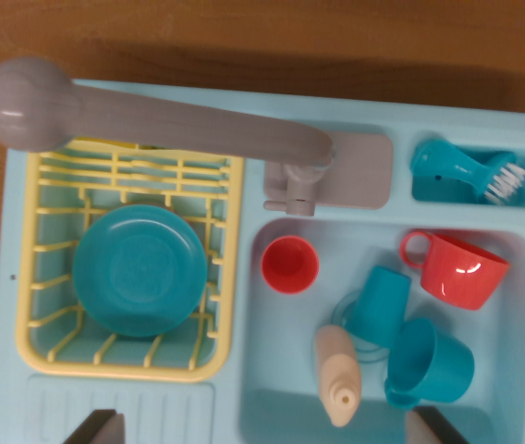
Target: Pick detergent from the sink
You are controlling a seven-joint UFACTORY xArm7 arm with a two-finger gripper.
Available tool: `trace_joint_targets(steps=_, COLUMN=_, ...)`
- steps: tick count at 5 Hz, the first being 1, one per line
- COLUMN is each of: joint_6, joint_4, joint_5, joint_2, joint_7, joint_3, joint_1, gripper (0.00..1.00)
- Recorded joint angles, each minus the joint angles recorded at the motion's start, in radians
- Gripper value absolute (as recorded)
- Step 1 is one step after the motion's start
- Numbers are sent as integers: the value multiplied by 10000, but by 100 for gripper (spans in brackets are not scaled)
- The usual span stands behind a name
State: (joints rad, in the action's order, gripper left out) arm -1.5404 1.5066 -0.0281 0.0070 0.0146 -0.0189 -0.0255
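The detergent bottle (pixel 338 376) is a beige squeeze bottle with a nozzle tip, lying in the light blue sink basin (pixel 281 370) with its tip toward the bottom of the wrist view. My gripper (pixel 262 427) hangs above the sink's near edge; its two dark fingertips (pixel 96 427) show at the bottom, far apart, with nothing between them. The bottle lies between the two tips, closer to the one on the wrist view's right.
In the basin lie a small red cup (pixel 289 264), a red mug (pixel 457 268), a teal cup (pixel 380 303) and a teal mug (pixel 429 363). A grey faucet (pixel 152 116) spans the top. A yellow rack (pixel 50 277) holds a teal plate (pixel 140 269). A teal brush (pixel 470 171) sits top right.
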Motion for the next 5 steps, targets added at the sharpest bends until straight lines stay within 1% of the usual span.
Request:
trace_joint_targets(steps=1, joint_6=0, joint_4=0, joint_5=0, joint_2=0, joint_7=0, joint_3=0, joint_1=0, gripper=0)
trace_joint_targets(steps=2, joint_6=296, joint_4=-284, joint_5=-4, joint_2=46, joint_7=82, joint_3=33, joint_1=38, gripper=0)
trace_joint_targets(steps=3, joint_6=296, joint_4=-284, joint_5=-4, joint_2=46, joint_7=82, joint_3=33, joint_1=38, gripper=0)
trace_joint_targets(steps=4, joint_6=638, joint_4=-612, joint_5=-8, joint_2=99, joint_7=177, joint_3=71, joint_1=82, gripper=0)
trace_joint_targets(steps=5, joint_6=638, joint_4=-612, joint_5=-8, joint_2=99, joint_7=177, joint_3=71, joint_1=82, gripper=0)
